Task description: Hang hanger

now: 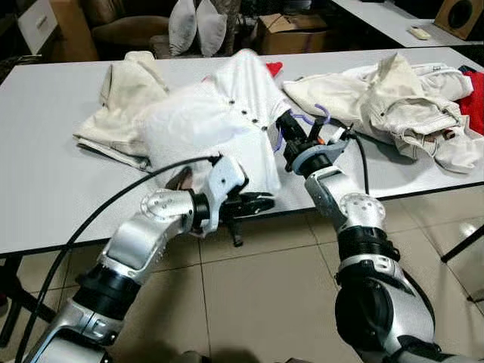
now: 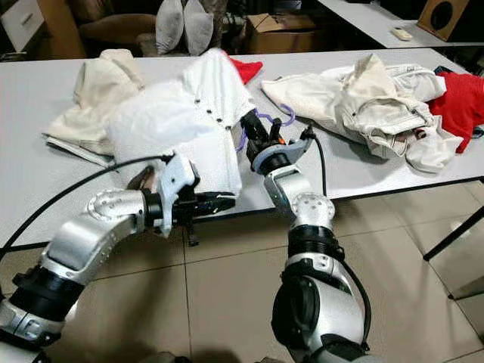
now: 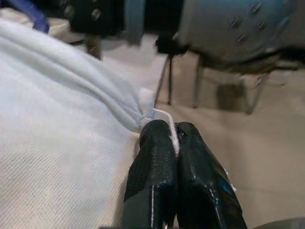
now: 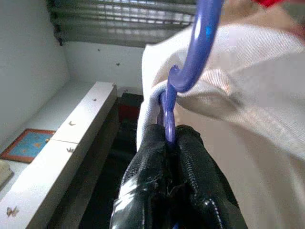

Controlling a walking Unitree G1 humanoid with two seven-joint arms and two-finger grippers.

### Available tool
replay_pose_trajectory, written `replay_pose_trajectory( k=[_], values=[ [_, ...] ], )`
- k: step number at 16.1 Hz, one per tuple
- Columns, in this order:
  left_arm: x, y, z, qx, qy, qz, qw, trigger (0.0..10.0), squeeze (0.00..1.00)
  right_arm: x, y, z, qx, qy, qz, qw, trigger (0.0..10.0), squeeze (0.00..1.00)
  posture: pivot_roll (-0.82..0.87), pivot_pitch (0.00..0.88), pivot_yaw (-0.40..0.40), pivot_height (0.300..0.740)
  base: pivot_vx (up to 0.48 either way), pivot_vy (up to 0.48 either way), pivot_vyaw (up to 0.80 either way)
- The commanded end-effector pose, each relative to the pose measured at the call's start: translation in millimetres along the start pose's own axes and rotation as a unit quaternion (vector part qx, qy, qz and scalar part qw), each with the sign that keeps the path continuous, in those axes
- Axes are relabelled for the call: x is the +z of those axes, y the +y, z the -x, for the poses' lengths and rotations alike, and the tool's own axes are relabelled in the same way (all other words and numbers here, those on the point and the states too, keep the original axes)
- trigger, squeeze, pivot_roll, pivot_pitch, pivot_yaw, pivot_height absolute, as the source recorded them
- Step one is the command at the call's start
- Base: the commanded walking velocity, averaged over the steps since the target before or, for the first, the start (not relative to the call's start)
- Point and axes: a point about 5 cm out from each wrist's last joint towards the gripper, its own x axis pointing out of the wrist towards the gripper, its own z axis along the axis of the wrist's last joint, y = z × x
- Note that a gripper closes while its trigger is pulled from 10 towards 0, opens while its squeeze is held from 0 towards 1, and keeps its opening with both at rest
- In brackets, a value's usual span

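Observation:
A white button shirt (image 1: 219, 121) lies bunched on the white table (image 1: 45, 189), its lower hem just short of the front edge. A purple hanger (image 1: 321, 115) sticks out of the shirt's right side, hook pointing right. My right gripper (image 1: 287, 125) is at that side, shut on the hanger's purple stem (image 4: 167, 119) where it enters the fabric. At the table's front edge, my left gripper (image 1: 257, 204) is shut on a pinch of the shirt's white hem (image 3: 159, 114). Most of the hanger is hidden inside the shirt.
A beige garment (image 1: 125, 87) lies left of the shirt, and a cream jacket (image 1: 393, 98) with a red cloth (image 1: 475, 102) lies on the right. Behind the table stand pillows (image 1: 195, 24) and a cardboard box (image 1: 291, 32). Tiled floor (image 1: 257, 302) lies below.

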Motion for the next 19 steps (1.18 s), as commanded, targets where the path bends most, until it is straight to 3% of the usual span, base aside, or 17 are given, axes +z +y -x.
replay_pose_trajectory(
  k=[1, 2, 4, 6, 7, 10, 11, 12, 14, 15, 16, 19],
  values=[
    [-6, 5.1, 3.6, 0.021, 0.024, -0.014, 0.999, 0.0, 0.00, 5, 13.2, -1.3, 0.025, -0.003, 0.010, 1.000, 10.0, 0.00, -0.11, 0.000, -0.018, 0.740, 0.000, 0.000, 0.00],
    [-7, 6.4, 5.4, 0.029, 0.026, -0.028, 0.999, 0.7, 0.00, 4, 15.8, -0.7, 0.029, 0.006, 0.019, 0.999, 10.0, 0.00, -0.11, 0.000, -0.018, 0.740, 0.000, 0.000, 0.00],
    [-4, 9.0, 11.8, 0.050, 0.014, -0.052, 0.997, 0.8, 0.00, 1, 21.1, 2.1, 0.032, 0.031, 0.049, 0.998, 10.0, 0.00, -0.11, 0.000, -0.019, 0.740, 0.000, 0.000, 0.00],
    [1, 10.5, 15.4, 0.071, -0.023, -0.034, 0.997, 5.6, 0.00, 0, 23.3, 6.9, 0.029, 0.042, 0.071, 0.996, 10.0, 0.00, -0.11, 0.000, -0.019, 0.740, 0.000, 0.000, 0.00],
    [0, 12.2, 16.3, 0.089, -0.033, -0.019, 0.995, 10.0, 0.00, -1, 23.3, 9.5, 0.029, 0.047, 0.080, 0.995, 10.0, 0.00, -0.12, 0.000, -0.019, 0.740, 0.000, 0.000, 0.00],
    [-9, 17.0, 17.2, 0.126, -0.029, 0.018, 0.991, 10.0, 0.00, -1, 19.8, 14.8, 0.018, 0.044, 0.085, 0.995, 10.0, 0.00, -0.12, 0.000, -0.019, 0.740, 0.000, 0.000, 0.00],
    [-11, 16.8, 18.4, 0.128, -0.023, 0.023, 0.991, 10.0, 0.75, -1, 19.7, 16.0, 0.016, 0.042, 0.085, 0.995, 10.0, 0.00, -0.13, 0.000, -0.019, 0.740, 0.000, 0.000, 0.00],
    [-12, 17.0, 19.2, 0.134, -0.023, 0.026, 0.990, 10.0, 1.00, -1, 20.1, 17.2, 0.014, 0.043, 0.090, 0.995, 10.0, 0.00, -0.13, 0.000, -0.020, 0.740, 0.000, 0.000, 0.00],
    [-12, 17.5, 22.1, 0.144, -0.022, 0.005, 0.989, 10.0, 1.00, -1, 19.7, 17.8, 0.012, 0.043, 0.091, 0.995, 10.0, 0.00, -0.13, 0.000, -0.023, 0.740, 0.000, 0.000, 0.00],
    [-12, 17.4, 22.0, 0.145, -0.024, 0.000, 0.989, 10.0, 0.84, -1, 19.7, 17.9, 0.010, 0.043, 0.093, 0.995, 10.0, 0.00, -0.13, 0.000, -0.025, 0.740, 0.000, 0.000, 0.00],
    [-11, 17.7, 22.1, 0.153, -0.026, -0.003, 0.988, 10.0, 0.76, -1, 20.0, 17.9, 0.009, 0.045, 0.097, 0.994, 10.0, 0.00, -0.13, 0.000, -0.025, 0.740, 0.000, 0.000, 0.00],
    [-11, 18.1, 23.8, 0.169, -0.031, 0.008, 0.985, 10.0, 0.66, 1, 20.2, 18.6, 0.006, 0.046, 0.107, 0.993, 10.0, 0.00, -0.13, 0.000, -0.026, 0.740, 0.000, 0.000, 0.00]
  ],
)
